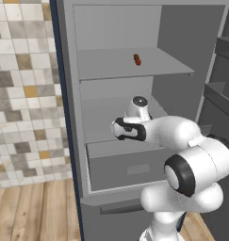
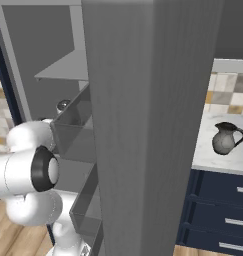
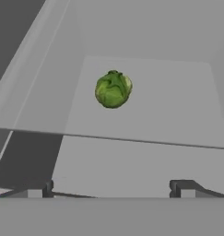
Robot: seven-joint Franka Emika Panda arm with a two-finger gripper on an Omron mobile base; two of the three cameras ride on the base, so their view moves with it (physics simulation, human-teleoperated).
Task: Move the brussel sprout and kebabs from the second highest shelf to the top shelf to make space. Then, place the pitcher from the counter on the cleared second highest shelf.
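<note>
Facing brussel sprout (image 3: 113,89), kebabs (image 1: 137,59) above

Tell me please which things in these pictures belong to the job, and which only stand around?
Belong to the job:
brussel sprout on the second highest shelf
kebabs on the top shelf
pitcher on the counter
open gripper

Only standing around:
grey drawer
tiled wall
</note>
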